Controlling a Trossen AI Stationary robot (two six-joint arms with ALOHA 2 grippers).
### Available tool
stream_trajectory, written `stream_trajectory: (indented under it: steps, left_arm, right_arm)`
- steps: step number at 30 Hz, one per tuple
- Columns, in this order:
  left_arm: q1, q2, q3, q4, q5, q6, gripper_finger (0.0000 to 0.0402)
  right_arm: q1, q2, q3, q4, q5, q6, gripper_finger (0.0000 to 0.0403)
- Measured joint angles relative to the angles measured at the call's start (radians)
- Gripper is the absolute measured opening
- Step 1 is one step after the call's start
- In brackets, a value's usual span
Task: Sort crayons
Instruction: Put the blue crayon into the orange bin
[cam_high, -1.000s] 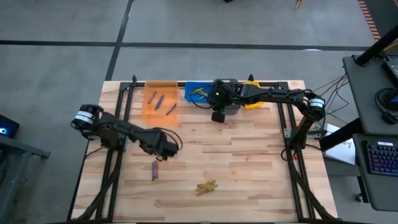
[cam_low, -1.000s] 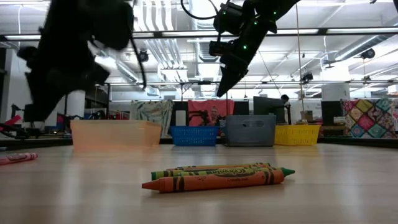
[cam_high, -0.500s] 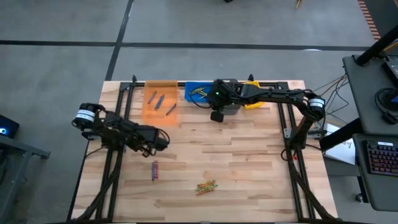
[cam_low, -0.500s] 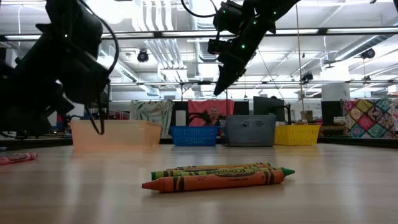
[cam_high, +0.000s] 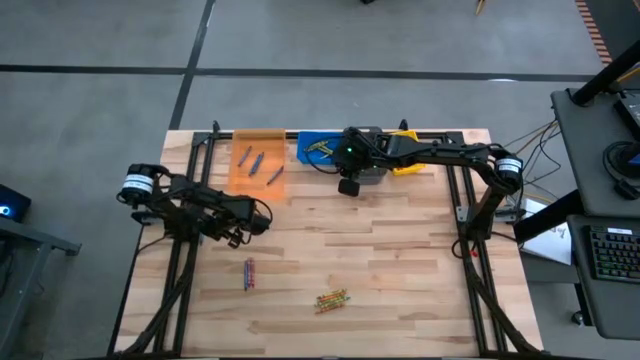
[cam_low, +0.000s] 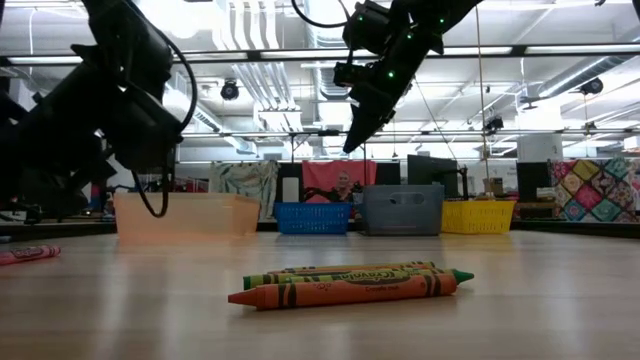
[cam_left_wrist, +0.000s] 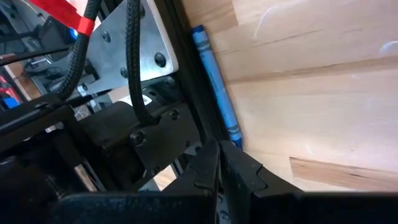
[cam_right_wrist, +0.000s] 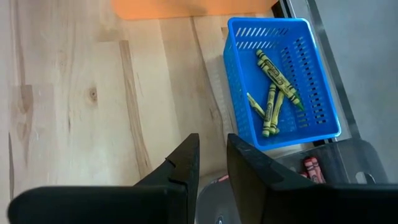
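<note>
Crayons lie loose on the wooden table: a red and a blue one (cam_high: 249, 272), and a green and orange bunch (cam_high: 332, 299) near the front edge, also in the low view (cam_low: 350, 282). Another blue crayon (cam_left_wrist: 214, 87) lies flat along the black frame rail. My left gripper (cam_left_wrist: 219, 167) is shut and empty, pulled back near the table's left edge (cam_high: 242, 222), its tips just short of that crayon's end. My right gripper (cam_right_wrist: 212, 155) hangs open and empty over the grey bin (cam_high: 365, 175). Green-yellow crayons (cam_right_wrist: 272, 93) lie in the blue bin (cam_right_wrist: 323, 106).
Four bins stand in a row along the far edge: the orange bin (cam_high: 258, 160) holding a few crayons, then the blue and grey ones, then the yellow bin (cam_high: 405, 165). Red crayons (cam_right_wrist: 309, 167) lie in the grey bin. Black frame rails (cam_high: 195, 200) flank both table sides.
My left gripper has drawn back from the middle of the table toward the left edge, sinking and tipping as it went, and stays shut. The crayons on the table have not moved.
</note>
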Motion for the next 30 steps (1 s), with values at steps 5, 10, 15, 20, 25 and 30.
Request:
stream_trajectory:
  steps: [5,10,15,20,25,30]
  left_arm:
    - [0.013,-0.001,0.002,0.021,-0.018,0.013,0.0]
    - [-0.055,-0.042,0.03,0.209,-0.085,-0.041,0.0]
    - [-0.101,-0.127,0.018,0.327,-0.238,-0.136,0.0]
    - [-0.149,-0.256,-0.055,0.301,-0.361,-0.205,0.0]
    - [-0.212,-0.323,-0.132,0.322,-0.491,-0.324,0.0]
    - [-0.217,-0.256,-0.117,0.309,-0.387,-0.406,0.0]
  right_arm:
    - [0.0,0.0,0.0,0.0,0.0,-0.009,0.0078]
    - [0.0,0.0,0.0,0.0,0.0,-0.019,0.0082]
    - [0.0,0.0,0.0,0.0,0.0,-0.026,0.0075]
    - [0.0,0.0,0.0,0.005,0.0,-0.026,0.007]
    - [0.0,0.0,0.0,0.05,0.0,-0.026,0.0068]
    - [0.0,0.0,0.0,0.083,0.001,-0.026,0.0068]
